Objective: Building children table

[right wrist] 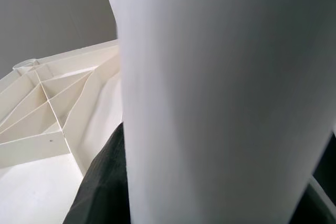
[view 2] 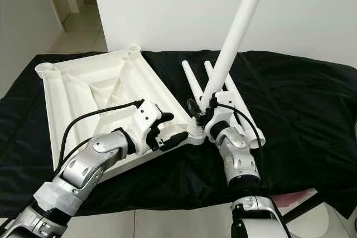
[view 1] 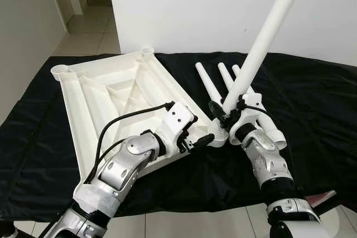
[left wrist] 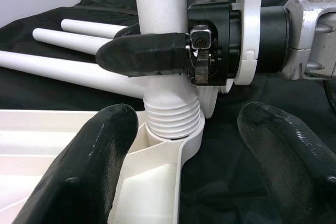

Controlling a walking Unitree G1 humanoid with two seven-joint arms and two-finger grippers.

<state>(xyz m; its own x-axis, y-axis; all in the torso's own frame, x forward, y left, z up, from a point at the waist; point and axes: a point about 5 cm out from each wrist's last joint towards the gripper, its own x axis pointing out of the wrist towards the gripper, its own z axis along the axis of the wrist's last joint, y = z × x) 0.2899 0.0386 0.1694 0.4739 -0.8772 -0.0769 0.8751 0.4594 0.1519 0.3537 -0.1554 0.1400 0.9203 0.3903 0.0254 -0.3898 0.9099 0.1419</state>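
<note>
The right gripper (view 1: 225,116) clamps the table leg (view 1: 262,43), whose threaded end sits in the tabletop (view 1: 106,96) corner socket (left wrist: 176,140) just beyond the spread-fingered left gripper (view 1: 196,144), long axis leaning off upright.

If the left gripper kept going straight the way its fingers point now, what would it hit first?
Most likely the threaded base of the table leg standing in the corner socket of the tabletop, with the right gripper clamped on the leg just above. The left gripper is open, straddling that corner.
</note>
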